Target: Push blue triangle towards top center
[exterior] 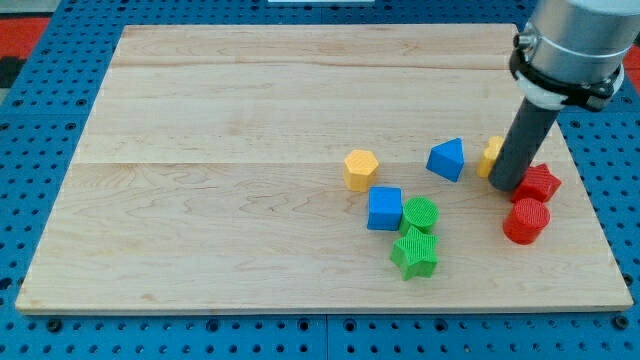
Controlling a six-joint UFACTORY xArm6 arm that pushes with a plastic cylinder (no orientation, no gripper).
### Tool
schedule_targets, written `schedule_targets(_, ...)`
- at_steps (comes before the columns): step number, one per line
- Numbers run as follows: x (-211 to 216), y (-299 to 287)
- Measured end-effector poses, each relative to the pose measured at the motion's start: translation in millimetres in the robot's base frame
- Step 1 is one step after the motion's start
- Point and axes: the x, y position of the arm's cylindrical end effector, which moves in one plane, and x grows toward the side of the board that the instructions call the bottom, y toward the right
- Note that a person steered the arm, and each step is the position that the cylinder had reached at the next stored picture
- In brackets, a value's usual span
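Observation:
The blue triangle (447, 159) lies on the wooden board (250, 120), right of centre. My tip (505, 186) is down on the board to the triangle's right, a short gap away. It stands between a yellow block (491, 155), partly hidden behind the rod, and a red star (541, 183) on its right.
A yellow hexagon (360, 169) lies left of the triangle. Below it are a blue cube (385, 208), a green cylinder (421, 213) and a green star (415, 252), close together. A red cylinder (526, 221) sits below the red star, near the board's right edge.

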Motion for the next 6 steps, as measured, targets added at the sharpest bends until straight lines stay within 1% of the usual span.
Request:
schedule_targets(1, 0.0, -27.3)
schedule_targets(2, -3.8, -66.6)
schedule_targets(3, -27.3, -70.3)
schedule_targets(4, -50.9, -85.8)
schedule_targets(6, -110.8, -88.7)
